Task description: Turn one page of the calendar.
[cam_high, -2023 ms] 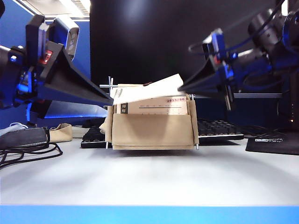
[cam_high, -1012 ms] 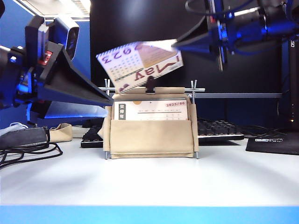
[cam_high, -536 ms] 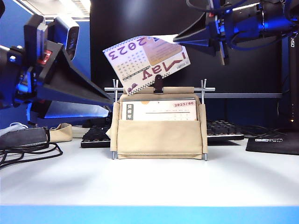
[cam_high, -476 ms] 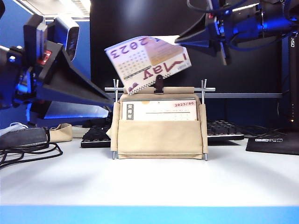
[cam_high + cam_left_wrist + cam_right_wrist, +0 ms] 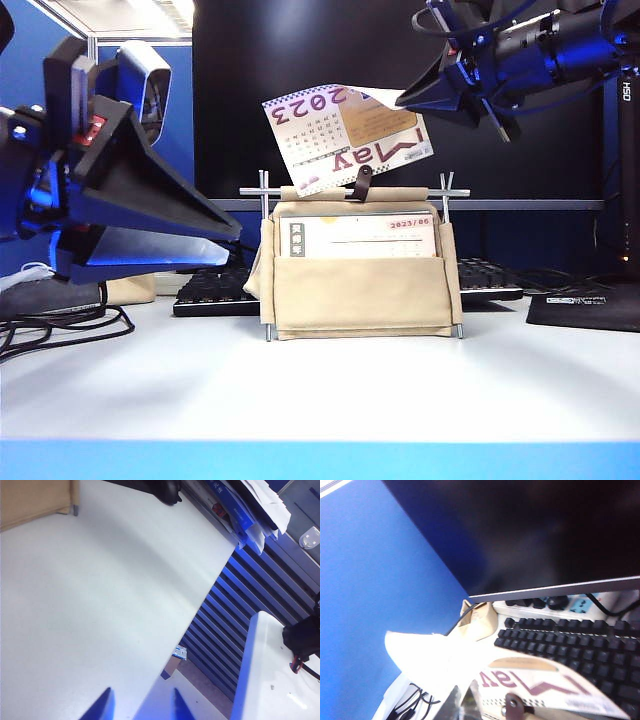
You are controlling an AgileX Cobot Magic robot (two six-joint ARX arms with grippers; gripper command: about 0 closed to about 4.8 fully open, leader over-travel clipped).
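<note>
**Page lifted over the rod, flip half done**

The right gripper (image 5: 408, 98) is clamped on the upper corner of the page (image 5: 345, 135), holding it above the calendar (image 5: 360, 265). Two seconds ago this sheet lay almost flat across the top of the pouch; it now stands raised over the silver rod frame (image 5: 300, 190), its reverse with "2023" and "May" upside down facing the exterior camera. Over the last half second the page has shifted rightward with the gripper and stands more upright. The calendar itself has also slid right across the table (image 5: 320, 390), so the pull is dragging the stand.

The page hangs directly below and to the left of the right gripper, its lower edge pinned at the brown leather strap (image 5: 362, 183). The sheet printed "2023/06" (image 5: 365, 238) is exposed in the pouch, well below that gripper.

The left gripper (image 5: 141, 706) is released, jaws partly open, hovering just beside the calendar's left side without touching it; the wrist view shows only bare table between its fingertips.

Judgement: the turn is about halfway. The page must still be carried over the back and let go. Risk: further dragging of the unsteadied stand, or creasing at the pinched corner.
</note>
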